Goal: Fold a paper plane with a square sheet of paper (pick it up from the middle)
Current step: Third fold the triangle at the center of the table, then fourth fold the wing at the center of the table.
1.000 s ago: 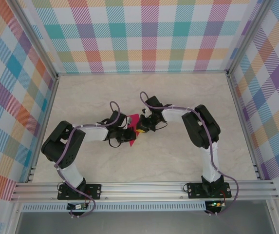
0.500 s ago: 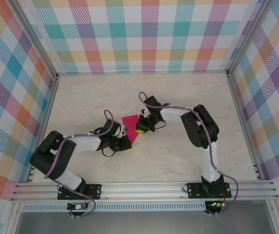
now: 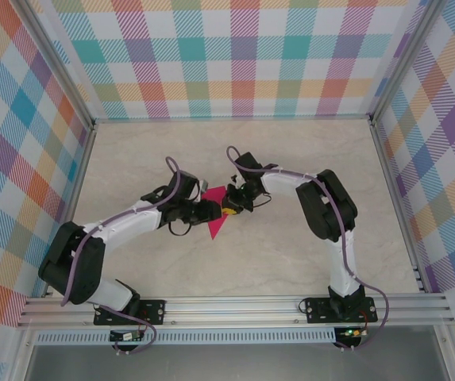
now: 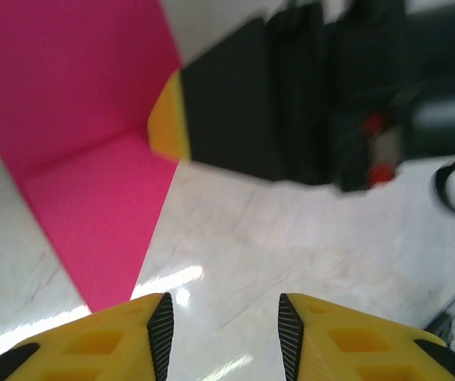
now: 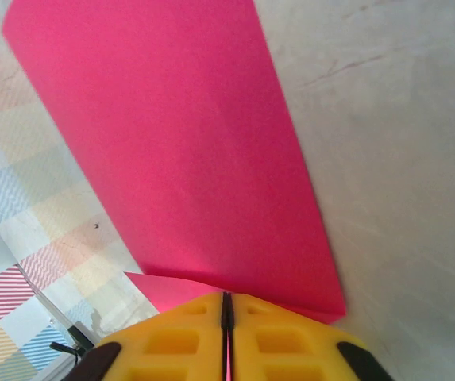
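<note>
The work surface is a pale marbled table [image 3: 291,262] enclosed by plaid walls.

1. Nearest the bases, the square sheet of paper [image 3: 216,224] points its narrow tip toward them. It is partly folded, with one crease visible in the left wrist view, and sits mid-table between the two grippers.
2. The left gripper [image 3: 206,213] stands just beside the sheet. Its jaws are apart with nothing between the pads.
3. Just beyond, the right gripper [image 3: 229,205] has its fingers pressed together on the sheet's edge. The paper runs out from between them.

Procedure, as judged: hold the right clamp steady. Bring the left jaws over the free edge squarely to the crease. Close only when both layers lie between the pads. A skewed approach is likely to wrinkle the thin paper or pull it out of the clamp.
</note>
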Tool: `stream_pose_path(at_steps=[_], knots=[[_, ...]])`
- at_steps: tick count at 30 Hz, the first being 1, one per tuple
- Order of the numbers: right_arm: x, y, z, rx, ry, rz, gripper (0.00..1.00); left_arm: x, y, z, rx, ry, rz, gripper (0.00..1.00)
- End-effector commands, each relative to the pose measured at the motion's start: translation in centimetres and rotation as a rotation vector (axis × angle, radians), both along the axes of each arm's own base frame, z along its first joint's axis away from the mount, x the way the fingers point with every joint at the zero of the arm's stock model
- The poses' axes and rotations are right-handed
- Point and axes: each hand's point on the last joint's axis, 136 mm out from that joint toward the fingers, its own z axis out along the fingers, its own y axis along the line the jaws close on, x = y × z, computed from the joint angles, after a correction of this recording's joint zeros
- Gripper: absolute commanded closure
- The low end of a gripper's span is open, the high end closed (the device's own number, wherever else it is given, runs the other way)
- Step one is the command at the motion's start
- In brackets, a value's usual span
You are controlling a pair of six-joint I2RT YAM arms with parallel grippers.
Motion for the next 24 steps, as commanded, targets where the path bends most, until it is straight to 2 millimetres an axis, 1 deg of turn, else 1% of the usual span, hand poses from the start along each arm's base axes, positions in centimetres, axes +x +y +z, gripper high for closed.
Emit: stream_pose_path(at_steps=[1,4,7,8,9,12,16,19,22,24], knots=[[1.3,-0.5,4.9,0.031,-0.098,-0.027,0.79,1.3,1.6,0.8,0.068,-0.012,0.102,0.52],[1.7,-2.2,5.6,0.011,-0.114,-0.085,0.66,2.7,2.0,1.3,0.078,-0.039,0.171,0.49],[1.7,-4.2,5.7,-0.013,-0.124,-0.141,0.49,3.7,2.8,1.1,0.101,-0.046,0.251,0.42],[1.6,-4.9,5.7,-0.022,-0.127,-0.159,0.44,4.5,2.4,1.6,0.079,-0.071,0.263,0.41],[1.5,-5.5,5.5,-0.026,-0.12,-0.172,0.41,4.8,2.3,1.6,0.079,-0.074,0.269,0.4],[1.1,-6.9,5.5,-0.005,-0.104,-0.213,0.36,5.6,2.2,1.1,0.093,-0.065,0.295,0.36],[0.2,-7.9,5.4,-0.008,-0.103,-0.227,0.28,6.2,0.8,-0.6,0.048,-0.016,0.284,0.33],[-0.2,-8.0,5.1,0.006,-0.095,-0.226,0.26,6.2,0.3,-1.9,0.035,0.015,0.283,0.34],[-0.3,-7.5,4.8,0.038,-0.076,-0.213,0.26,6.2,0.5,-2.9,0.052,0.032,0.295,0.36],[-0.4,-7.1,4.4,0.059,-0.061,-0.209,0.26,6.2,0.6,-3.3,0.063,0.038,0.297,0.39]])
